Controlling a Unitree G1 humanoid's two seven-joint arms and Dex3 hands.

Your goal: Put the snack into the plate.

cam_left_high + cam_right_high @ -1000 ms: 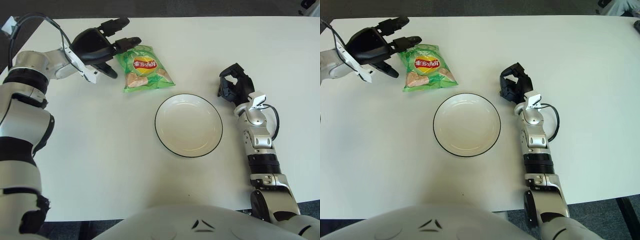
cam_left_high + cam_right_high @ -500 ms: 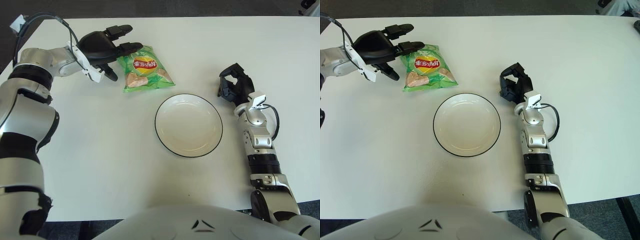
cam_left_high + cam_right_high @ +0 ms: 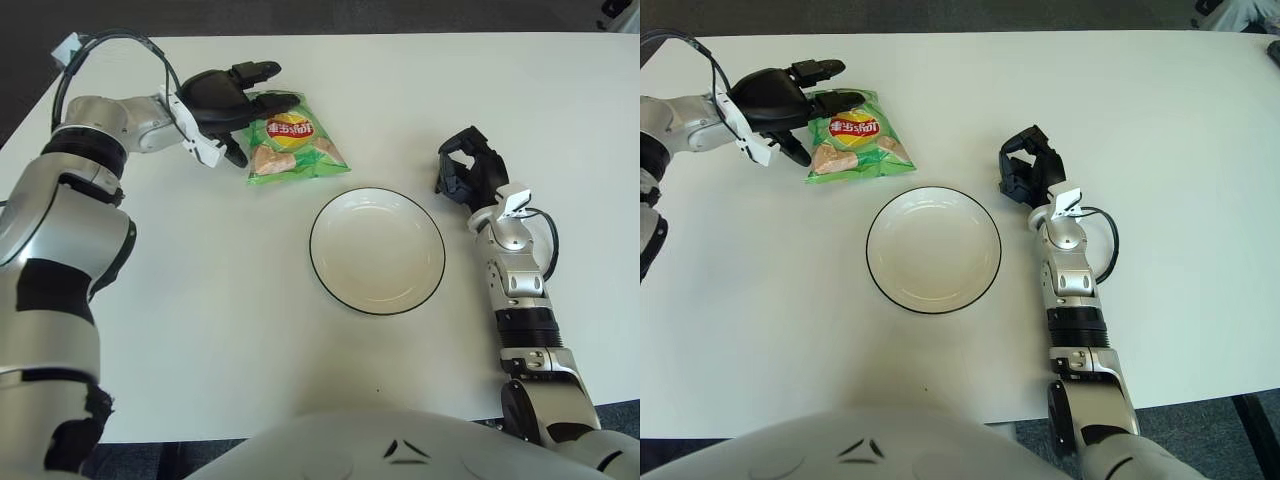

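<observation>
Item: snack (image 3: 291, 138), a green crisp bag lying flat in the upper left of the frame on the white tabletop (image 3: 200, 300), just above and left of the plate (image 3: 377, 251) and apart from its rim. Plate: white, dark-edged, centre of frame, nothing in it, apparently set close so the carry is short. Left robot hand (image 3: 232, 100): at the bag's left edge, fingers spread wide over its top corner, thumb low beside it, holding nothing; the posture suggests a pinch across the bag's edge is being lined up. Right robot hand (image 3: 466, 167): right of the plate, fingers curled, holding nothing, idle. Task judged not yet begun in earnest: bag ungrasped.
</observation>
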